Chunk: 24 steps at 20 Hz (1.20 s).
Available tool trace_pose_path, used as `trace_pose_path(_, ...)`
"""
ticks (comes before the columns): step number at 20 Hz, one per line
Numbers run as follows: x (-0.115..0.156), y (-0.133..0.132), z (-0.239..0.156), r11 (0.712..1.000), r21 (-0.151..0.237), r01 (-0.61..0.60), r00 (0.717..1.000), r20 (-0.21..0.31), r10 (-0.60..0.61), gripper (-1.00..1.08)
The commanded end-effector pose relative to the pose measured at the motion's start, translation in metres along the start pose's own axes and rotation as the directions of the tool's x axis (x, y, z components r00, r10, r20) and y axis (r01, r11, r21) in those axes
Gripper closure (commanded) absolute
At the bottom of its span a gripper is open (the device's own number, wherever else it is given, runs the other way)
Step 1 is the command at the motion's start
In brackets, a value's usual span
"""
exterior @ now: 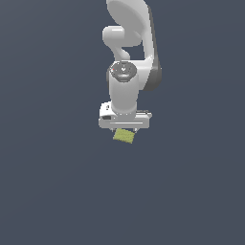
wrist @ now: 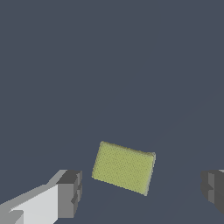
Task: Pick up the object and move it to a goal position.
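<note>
The object is a small yellow-green block (exterior: 124, 136) with a fine texture, lying on the dark grey surface just below the white gripper (exterior: 124, 128) in the exterior view. In the wrist view the block (wrist: 124, 167) lies between the two grey fingertips (wrist: 70, 192), turned a little askew to them. The gripper (wrist: 142, 190) is open wide, with a clear gap to the block on each side. The fingertips peek out just below the white hand in the exterior view.
The white arm (exterior: 128, 57) reaches down from the top of the exterior view. A plain dark grey surface (exterior: 57, 182) lies all around.
</note>
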State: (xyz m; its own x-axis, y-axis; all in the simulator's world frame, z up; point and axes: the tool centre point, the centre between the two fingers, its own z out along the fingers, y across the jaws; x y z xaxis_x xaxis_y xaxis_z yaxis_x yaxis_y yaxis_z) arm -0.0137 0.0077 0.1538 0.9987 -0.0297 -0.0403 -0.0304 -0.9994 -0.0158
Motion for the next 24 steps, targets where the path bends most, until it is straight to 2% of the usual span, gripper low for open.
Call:
trace_pose_path(1, 0.000, 0.000, 0.000, 1.000, 0.000, 0.000, 1.000, 0.000, 0.000, -0.92)
trace_pose_path(9, 0.011, 0.014, -0.011, 1.000, 0.017, -0.016, 0.999, -0.031, 0.017, -0.92)
trace_pose_path(15, 0.011, 0.015, -0.010, 1.000, 0.017, -0.011, 0.999, -0.032, 0.012, -0.92)
trace_pose_path(24, 0.007, 0.016, -0.002, 0.997, 0.007, 0.082, 0.996, -0.033, -0.082, -0.92)
